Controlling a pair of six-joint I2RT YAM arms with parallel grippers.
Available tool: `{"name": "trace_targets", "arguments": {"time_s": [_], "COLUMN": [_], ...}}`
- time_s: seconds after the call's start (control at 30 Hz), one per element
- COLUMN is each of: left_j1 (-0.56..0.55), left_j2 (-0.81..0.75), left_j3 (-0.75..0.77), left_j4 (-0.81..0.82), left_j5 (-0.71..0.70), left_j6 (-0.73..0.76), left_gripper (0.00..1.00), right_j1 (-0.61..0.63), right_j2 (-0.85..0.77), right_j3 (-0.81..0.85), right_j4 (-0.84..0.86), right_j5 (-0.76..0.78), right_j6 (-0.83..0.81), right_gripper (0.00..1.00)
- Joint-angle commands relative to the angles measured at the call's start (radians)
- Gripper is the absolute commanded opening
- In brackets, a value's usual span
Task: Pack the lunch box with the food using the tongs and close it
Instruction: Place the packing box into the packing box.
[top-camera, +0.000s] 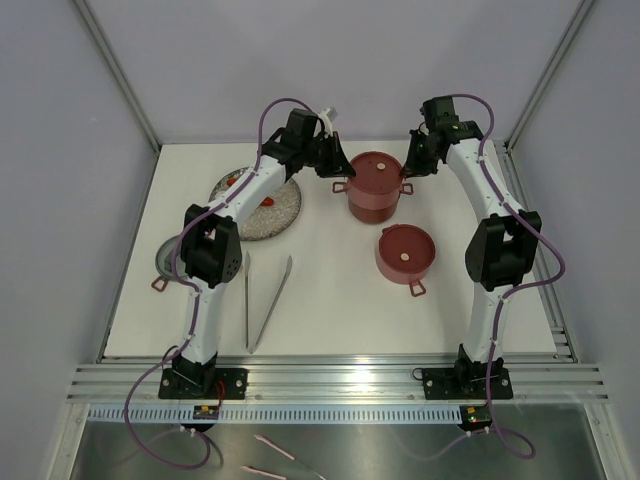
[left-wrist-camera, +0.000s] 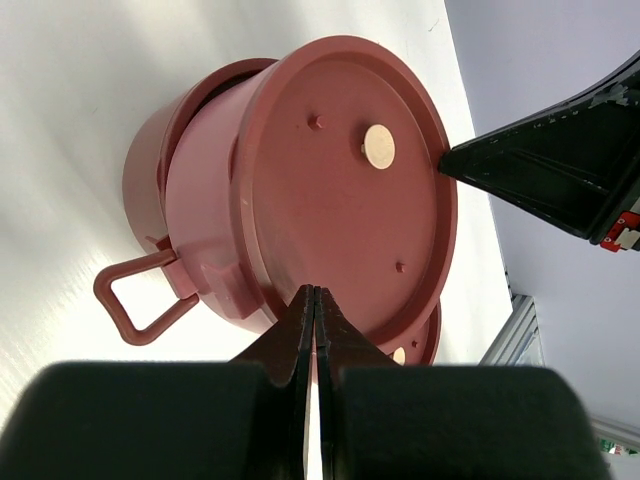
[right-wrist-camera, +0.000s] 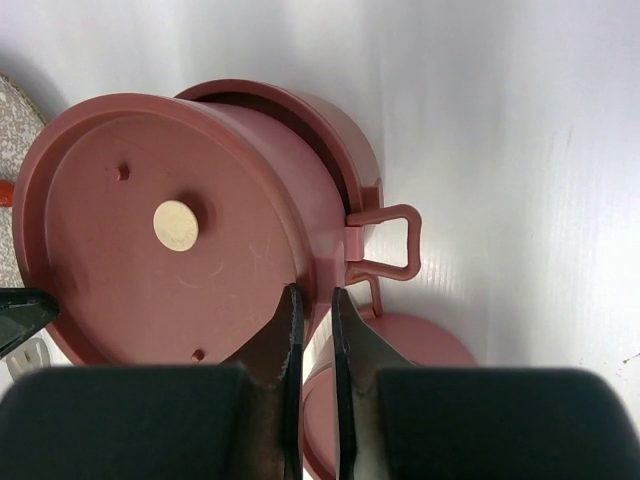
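Lunch box (top-camera: 375, 187) stood upper centre of the top view, judged rigid, matte plastic, best taken by a loop handle (right-wrist-camera: 385, 240); left gripper (left-wrist-camera: 315, 292) pressed together at the lid (left-wrist-camera: 340, 190) rim, right gripper (right-wrist-camera: 313, 295) narrowly parted there, grip indeterminable

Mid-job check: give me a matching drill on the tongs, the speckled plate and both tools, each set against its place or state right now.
Things:
1. tongs
2. plate
3. left tool
4. right tool

Places or states:
A. shut tight, tip at the rim of the lid
B. lying flat on the table, untouched
C. carrying red food pieces
D. narrow gap, at the lid's rim beside a loop handle

Pairs: 1-B, 2-C, 3-A, 4-D
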Motion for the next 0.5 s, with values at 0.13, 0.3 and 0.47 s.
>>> {"name": "trace_targets", "arguments": {"time_s": [0.13, 0.3, 0.47], "left_j1": [-0.003, -0.004, -0.003], "left_j2": [-0.040, -0.043, -0.041], "left_j3": [0.002, -0.001, -0.003], "left_j4": [0.020, 0.017, 0.018], "left_j5": [0.011, 0.008, 0.009], "left_j6": [0.001, 0.005, 0.004], "left_gripper": [0.00, 0.00, 0.00], "right_j1": [-0.013, -0.015, -0.017], "right_j2": [-0.046, -0.034, -0.034], "right_j3": [-0.013, -0.019, -0.025], "right_j4": [0.058, 0.086, 0.084], "right_j5": [0.018, 0.021, 0.073], "right_j6": [-0.028, -0.017, -0.026], "right_gripper": [0.00, 0.00, 0.00]}}
